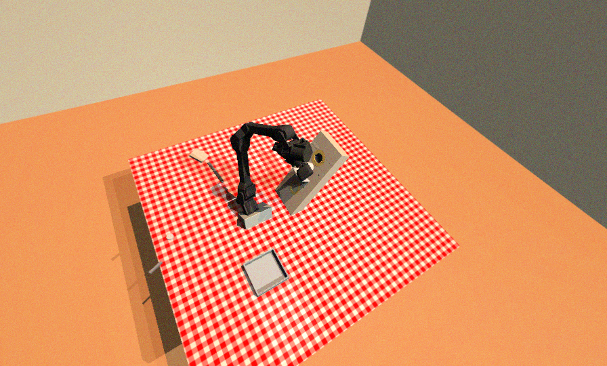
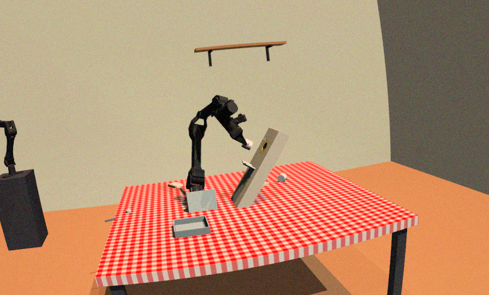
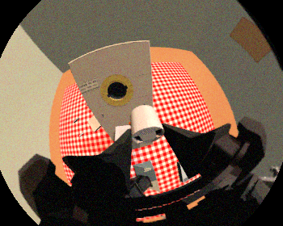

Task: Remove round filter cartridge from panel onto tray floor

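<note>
My gripper [image 1: 305,169] [image 2: 246,143] [image 3: 145,128] is shut on the white round filter cartridge [image 1: 311,166] [image 2: 248,145] [image 3: 144,119] and holds it in the air, clear of the panel. The tilted grey service panel [image 1: 333,150] [image 2: 269,158] [image 3: 125,60] stands just beyond it. Its round socket [image 1: 318,156] [image 2: 263,145] [image 3: 117,89], ringed in yellow, is dark and empty. The grey tray [image 1: 265,272] [image 2: 191,225] lies on the checked cloth near the front, well away from the gripper, with nothing in it.
The arm's base block [image 1: 255,217] [image 2: 201,200] stands left of the panel. A small white plate [image 2: 248,164] sticks out lower on the panel. A small cylinder [image 2: 281,177] lies behind the panel, with a tan block [image 1: 198,155] and a white ball [image 1: 169,236] at the left.
</note>
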Available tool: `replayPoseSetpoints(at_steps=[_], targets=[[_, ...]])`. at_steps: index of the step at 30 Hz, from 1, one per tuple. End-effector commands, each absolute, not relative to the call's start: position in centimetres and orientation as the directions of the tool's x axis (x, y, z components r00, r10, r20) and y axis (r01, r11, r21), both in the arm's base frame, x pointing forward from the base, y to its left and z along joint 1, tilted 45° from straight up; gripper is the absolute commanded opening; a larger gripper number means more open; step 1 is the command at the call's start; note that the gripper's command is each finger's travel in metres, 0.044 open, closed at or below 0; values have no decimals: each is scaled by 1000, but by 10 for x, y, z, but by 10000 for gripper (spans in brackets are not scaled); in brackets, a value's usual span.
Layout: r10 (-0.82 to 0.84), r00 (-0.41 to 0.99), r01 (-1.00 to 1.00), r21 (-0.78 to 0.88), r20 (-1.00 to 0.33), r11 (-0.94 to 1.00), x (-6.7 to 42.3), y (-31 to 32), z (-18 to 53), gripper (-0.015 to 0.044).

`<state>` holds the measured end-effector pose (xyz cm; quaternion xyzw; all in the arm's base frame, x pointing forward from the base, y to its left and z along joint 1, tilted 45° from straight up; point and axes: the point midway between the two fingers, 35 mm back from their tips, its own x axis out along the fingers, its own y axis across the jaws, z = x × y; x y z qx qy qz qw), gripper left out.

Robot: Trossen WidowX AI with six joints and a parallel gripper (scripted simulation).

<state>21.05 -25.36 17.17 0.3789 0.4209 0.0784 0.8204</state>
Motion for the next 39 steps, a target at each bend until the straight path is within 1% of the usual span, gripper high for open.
replayPoseSetpoints(at_steps=[1,8,10,12,19,29,34,39], targets=[[457,630,180,691,-628,700,209,-267,159,0],[480,623,164,703,-618,692,208,-286,133,0],[475,622,178,704,-622,688,208,-280,139,0],[462,607,232,700,-647,675,201,-285,130,0],[386,512,516,634,-767,575,161,-312,87,0],[274,338,848,418,-900,327,94,-344,31,0],[228,251,938,294,-941,183,63,-355,9,0],[227,247,941,289,-942,177,61,-356,9,0]])
